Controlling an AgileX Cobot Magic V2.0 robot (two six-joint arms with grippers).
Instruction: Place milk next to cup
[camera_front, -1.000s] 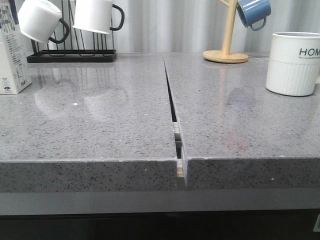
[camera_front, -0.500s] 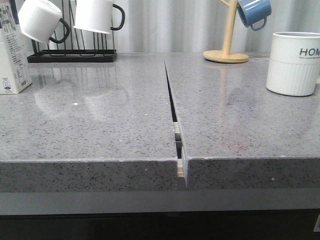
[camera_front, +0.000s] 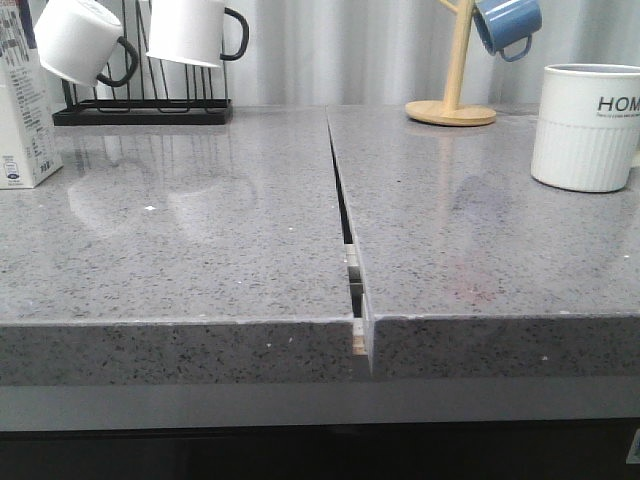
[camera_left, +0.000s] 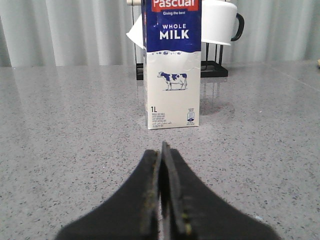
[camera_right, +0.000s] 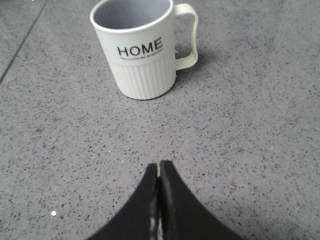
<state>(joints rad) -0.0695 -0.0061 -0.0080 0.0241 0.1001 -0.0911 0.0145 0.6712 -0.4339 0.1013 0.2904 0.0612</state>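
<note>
Grey speckled stone countertop (camera_front: 200, 250) is carrying everything. Tall white milk carton with a dark blue top (camera_left: 171, 65) is standing upright at its far left, straight ahead of the left gripper (camera_left: 162, 150), well apart, fingers pressed together. White ribbed "HOME" mug (camera_right: 140, 50) is sitting far right, facing the right gripper (camera_right: 159, 167), likewise pinched closed, empty.

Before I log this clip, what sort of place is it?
Probably a staged kitchen counter: a speckled grey stone worktop, white mugs hung on a black wire rack, a blue mug on a wooden mug tree, and a tall white-and-blue whole milk carton.
</note>
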